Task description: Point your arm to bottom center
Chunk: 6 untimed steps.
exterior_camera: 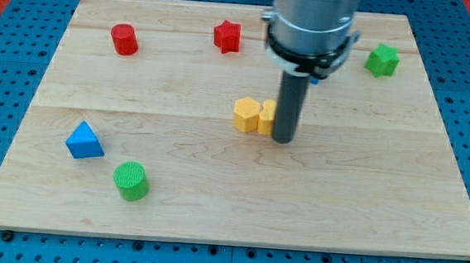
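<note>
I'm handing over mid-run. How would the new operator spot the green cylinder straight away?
Start at the wooden board and go to its corner at the view's bottom left. Beside the blue triangular block there stands the green cylinder, far from my tip. It is round with a ribbed top, whereas the other green block is star-shaped.

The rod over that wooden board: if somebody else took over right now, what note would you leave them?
My tip rests mid-board, right beside two yellow blocks, on their right in the view.
Elsewhere: red cylinder and red star near the view's top, green star top right, blue triangle and green cylinder lower left.
Done: nothing visibly.
Left: slide the tip to the bottom centre.
</note>
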Tool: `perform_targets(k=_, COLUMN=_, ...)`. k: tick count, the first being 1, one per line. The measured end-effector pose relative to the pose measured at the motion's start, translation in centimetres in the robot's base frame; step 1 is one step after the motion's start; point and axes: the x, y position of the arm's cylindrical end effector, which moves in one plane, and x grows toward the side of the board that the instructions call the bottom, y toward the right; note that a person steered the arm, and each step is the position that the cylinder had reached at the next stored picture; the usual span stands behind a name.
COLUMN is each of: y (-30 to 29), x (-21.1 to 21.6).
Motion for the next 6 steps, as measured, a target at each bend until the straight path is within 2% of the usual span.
perform_targets(k=1, y=-2.1, x=-0.1)
perform_targets(k=2, y=-2.1, x=2.2)
perform_targets(k=3, y=-1.9, x=6.5)
perform_targets(k=4, y=-1.1, x=12.7)
perform_targets(k=5, y=-1.9, x=14.5)
perform_targets(k=6, y=-5.0, x=14.5)
